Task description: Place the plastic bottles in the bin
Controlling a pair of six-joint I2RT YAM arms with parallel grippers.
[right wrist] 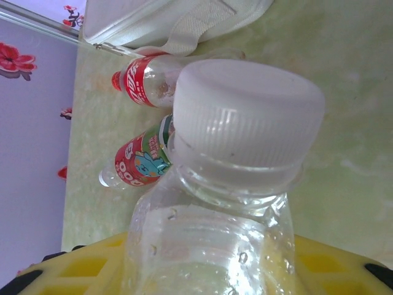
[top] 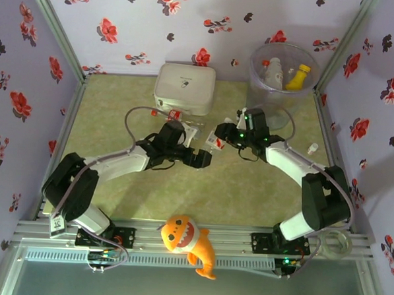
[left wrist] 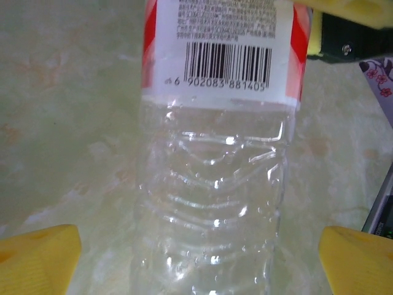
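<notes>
Right gripper point(top: 219, 138): clamped on bottle point(right wrist: 209, 246) near its white cap point(right wrist: 249, 110).
Left gripper point(left wrist: 196, 258): wide apart, either side of bottle.
Bin point(top: 262, 98): one o'clock from bottle.
Risk: slipping from cap-end hold, dropping short.

L arm point(top: 117, 162) jaws wide open, R arm point(top: 285, 159) jaws clamped, tips facing.

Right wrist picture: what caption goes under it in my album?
Right gripper holding a white-capped clear bottle, two red-labelled bottles lying on the table beyond.
</notes>
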